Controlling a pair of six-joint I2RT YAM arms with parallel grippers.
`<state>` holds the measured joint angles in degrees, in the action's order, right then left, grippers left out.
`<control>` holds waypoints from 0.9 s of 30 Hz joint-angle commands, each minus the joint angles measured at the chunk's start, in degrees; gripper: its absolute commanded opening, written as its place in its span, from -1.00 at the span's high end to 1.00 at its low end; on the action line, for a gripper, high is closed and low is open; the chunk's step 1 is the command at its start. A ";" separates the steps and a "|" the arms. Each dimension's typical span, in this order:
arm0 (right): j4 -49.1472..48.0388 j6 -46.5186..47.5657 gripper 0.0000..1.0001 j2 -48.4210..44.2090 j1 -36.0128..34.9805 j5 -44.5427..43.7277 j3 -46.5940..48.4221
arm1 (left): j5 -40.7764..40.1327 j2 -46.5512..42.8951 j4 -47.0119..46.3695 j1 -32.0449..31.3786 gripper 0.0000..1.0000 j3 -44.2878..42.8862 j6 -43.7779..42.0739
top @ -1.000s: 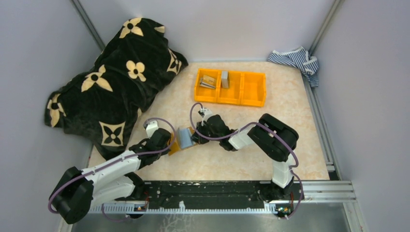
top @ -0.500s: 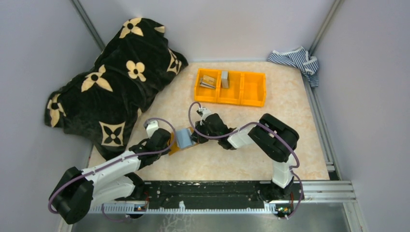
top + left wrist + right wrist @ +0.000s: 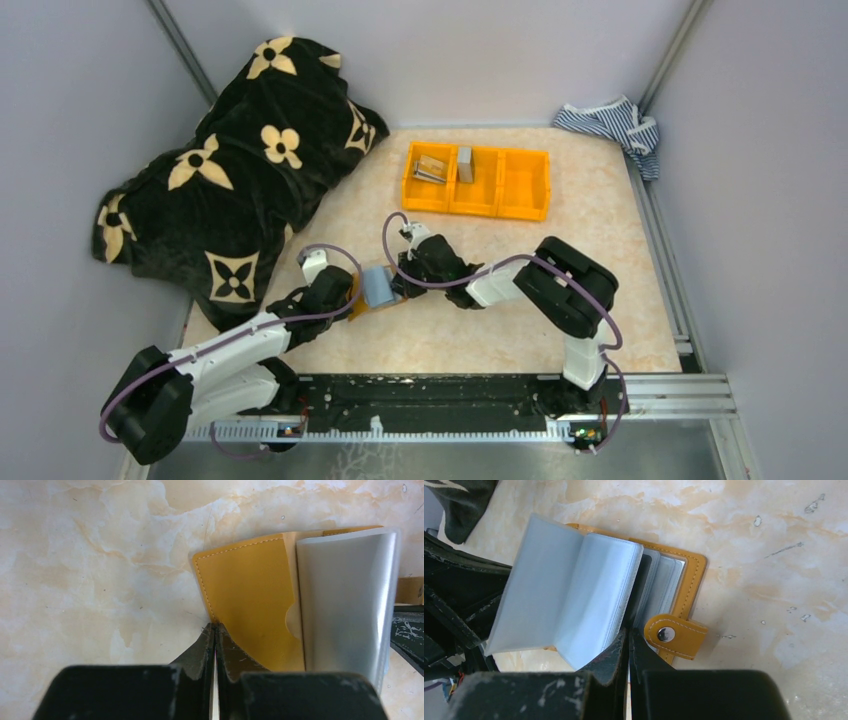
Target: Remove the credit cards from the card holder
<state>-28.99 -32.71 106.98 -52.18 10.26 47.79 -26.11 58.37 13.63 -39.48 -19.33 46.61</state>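
As the right gripper [image 3: 628, 632] has edged a little toward 9 o'clock over the last second, the fan of clear plastic sleeves [image 3: 569, 595] has tipped further that way with it. In the overhead view the grey-blue leaf now sits slightly more to the left. The gripper's fingers are pressed together with nothing between them. Their tips are wedged into the fold between the lifted sleeves and the pockets lying flat on the far cover, just beside the snap tab [image 3: 674, 635]. My reading: pages are being turned to expose a pocket, and no card shows free of the holder yet — extraction has hardly begun.

The card holder [image 3: 375, 290] lies open on the marble-patterned table [image 3: 600, 230], between the two arms. It is at 9 o'clock of the right gripper and touching it, and at about 2 o'clock of the left gripper [image 3: 215, 630]. That one is clamped to a hairline slit on the near edge of the orange cover [image 3: 245, 605] — apparently pinning the holder down while the other arm works the sleeves.
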 commanded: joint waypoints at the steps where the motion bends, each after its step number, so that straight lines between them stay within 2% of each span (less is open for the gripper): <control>1: -3.06 0.00 1.00 -4.24 -3.10 2.94 3.79 | 5.81 0.96 0.70 -0.33 0.84 2.26 0.06; 27: 0.14 1.50 1.00 -7.19 -3.19 -0.81 2.01 | 8.15 1.57 0.46 -0.33 0.78 1.36 -1.81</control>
<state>-26.28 -31.94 103.66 -53.91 9.80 48.86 -24.53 58.48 11.90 -39.48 -19.03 45.39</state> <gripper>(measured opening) 0.004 0.104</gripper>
